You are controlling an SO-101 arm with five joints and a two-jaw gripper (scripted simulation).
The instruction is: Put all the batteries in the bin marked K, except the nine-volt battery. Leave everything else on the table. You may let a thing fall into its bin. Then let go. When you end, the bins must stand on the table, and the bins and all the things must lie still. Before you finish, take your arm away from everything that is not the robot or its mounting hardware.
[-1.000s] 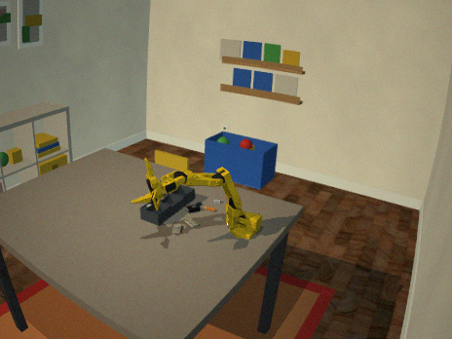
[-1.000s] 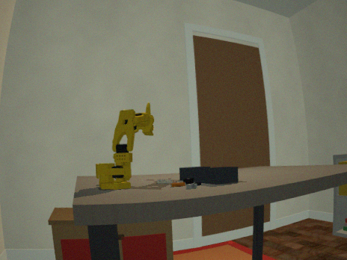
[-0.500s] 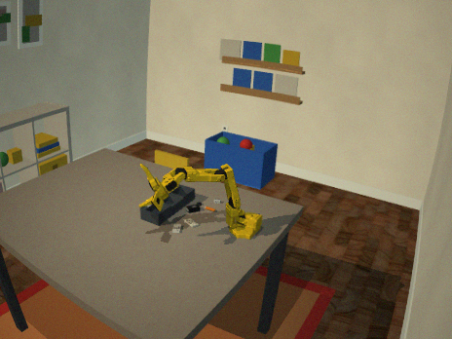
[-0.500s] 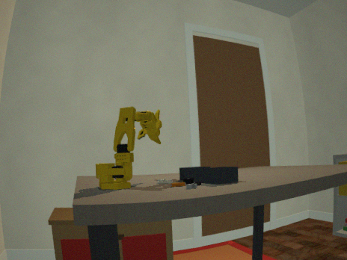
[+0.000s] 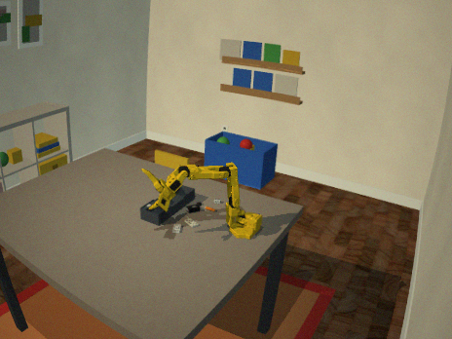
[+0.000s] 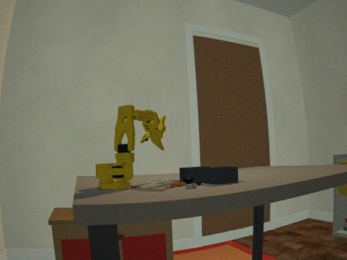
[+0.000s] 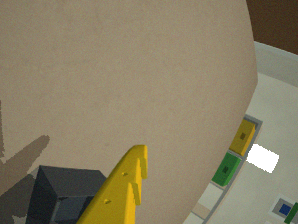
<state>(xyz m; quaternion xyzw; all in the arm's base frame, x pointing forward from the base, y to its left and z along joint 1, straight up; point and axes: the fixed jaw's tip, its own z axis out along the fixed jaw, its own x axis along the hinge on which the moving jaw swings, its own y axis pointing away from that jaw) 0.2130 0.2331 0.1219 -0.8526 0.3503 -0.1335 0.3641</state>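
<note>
A dark bin [image 5: 169, 207] stands on the table in front of my yellow arm; it also shows in the exterior view [image 6: 208, 174] and at the lower left of the wrist view [image 7: 56, 212]. Its mark is not readable. My gripper [image 5: 152, 191] hangs open and empty short of the bin, on the side toward my base; in the exterior view it [image 6: 158, 135] is well above the table. Small things lie between the bin and my base: a black piece [image 5: 194, 207], an orange one [image 5: 209, 208], and at least three pale small ones [image 5: 191, 222] [image 5: 176, 228]. I cannot tell which are batteries.
My base [image 5: 244, 225] stands near the table's right edge. A blue box with balls [image 5: 240, 158] stands on the floor behind the table. A shelf unit [image 5: 34, 146] stands at the left.
</note>
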